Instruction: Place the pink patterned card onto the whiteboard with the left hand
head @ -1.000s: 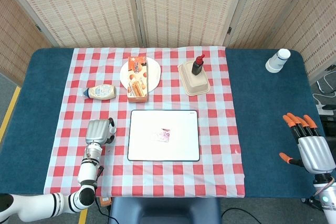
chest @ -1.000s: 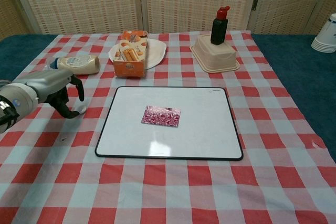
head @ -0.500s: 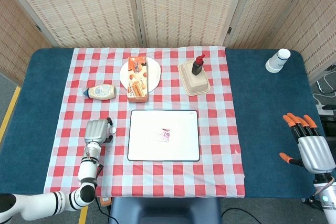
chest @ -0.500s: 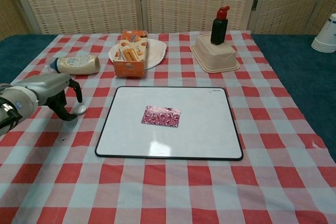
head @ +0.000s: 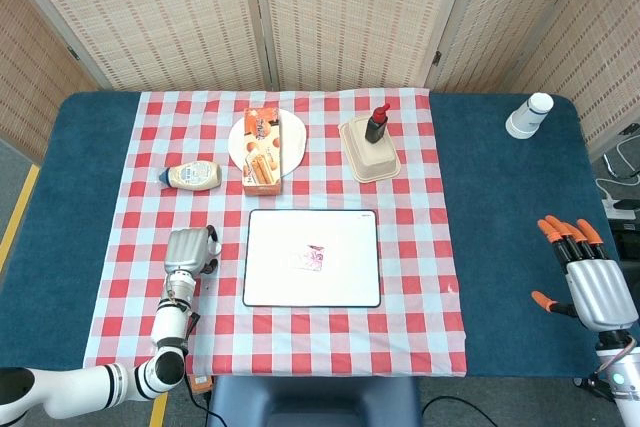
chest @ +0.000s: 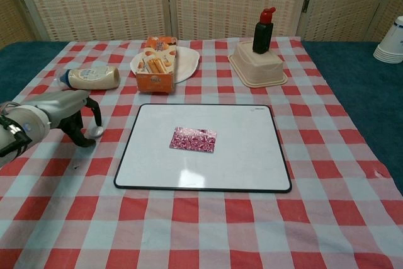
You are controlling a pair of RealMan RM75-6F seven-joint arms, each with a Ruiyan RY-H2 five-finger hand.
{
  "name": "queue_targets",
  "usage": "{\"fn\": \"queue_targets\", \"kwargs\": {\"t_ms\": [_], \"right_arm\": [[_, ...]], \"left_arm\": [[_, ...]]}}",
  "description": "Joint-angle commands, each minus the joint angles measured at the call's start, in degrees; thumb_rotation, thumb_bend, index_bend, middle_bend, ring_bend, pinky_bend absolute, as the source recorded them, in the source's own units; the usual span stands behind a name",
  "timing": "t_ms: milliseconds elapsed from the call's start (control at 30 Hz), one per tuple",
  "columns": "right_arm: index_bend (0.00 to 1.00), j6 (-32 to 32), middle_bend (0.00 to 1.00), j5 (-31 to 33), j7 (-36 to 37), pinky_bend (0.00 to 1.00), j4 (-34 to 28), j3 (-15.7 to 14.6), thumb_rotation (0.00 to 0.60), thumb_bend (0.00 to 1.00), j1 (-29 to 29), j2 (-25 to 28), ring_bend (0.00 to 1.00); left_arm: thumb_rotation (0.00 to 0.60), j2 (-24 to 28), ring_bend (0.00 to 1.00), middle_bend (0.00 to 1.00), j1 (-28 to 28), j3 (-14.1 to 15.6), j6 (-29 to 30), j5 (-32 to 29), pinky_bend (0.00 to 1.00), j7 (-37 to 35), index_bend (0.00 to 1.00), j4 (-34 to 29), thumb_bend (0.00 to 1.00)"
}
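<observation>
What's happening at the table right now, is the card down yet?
Yes. The pink patterned card lies flat near the middle of the whiteboard, with nothing touching it. The left hand is off the board's left edge, over the checked cloth, fingers curled and holding nothing. The right hand sits far right over the blue table cover, fingers spread, idle.

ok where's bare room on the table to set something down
Free: the cloth in front of the whiteboard, the cloth right of it, and the blue table between cloth and right hand. Crowded: behind the board, with bottle, box, plate and container. Left hand fills the left side.
</observation>
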Motion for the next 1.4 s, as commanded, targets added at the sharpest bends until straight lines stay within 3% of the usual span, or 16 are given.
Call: {"fn": "queue_targets", "kwargs": {"t_ms": [33,933,1400], "right_arm": [[0.07,0.1,0.04,0.0,0.2,0.0,0.1,0.0,0.6,0.0,0.0,0.0,0.0],[0.07,-0.1,0.04,0.3,-0.1,0.0,0.1,0.2,0.6,0.0,0.0,0.0,0.0],[0.07,0.7,0.04,-0.4,0.0,0.0,-0.1,0.0,0.6,0.0,-0.2,0.0,0.0]], "left_arm": [[0.6,0.0,1.0,1.0,-0.1,-0.1,0.1,-0.3,1.0,0.3,0.41,0.1,0.29],[0.6,0.0,1.0,1.0,-0.2,-0.6,0.2,-0.3,1.0,-0.1,0.49,0.8,0.32],[0.6,0.4,1.0,1.0,-2.4,-3.1,2.9,-0.2,1.0,1.5,0.49,-7.4,0.32]]}}
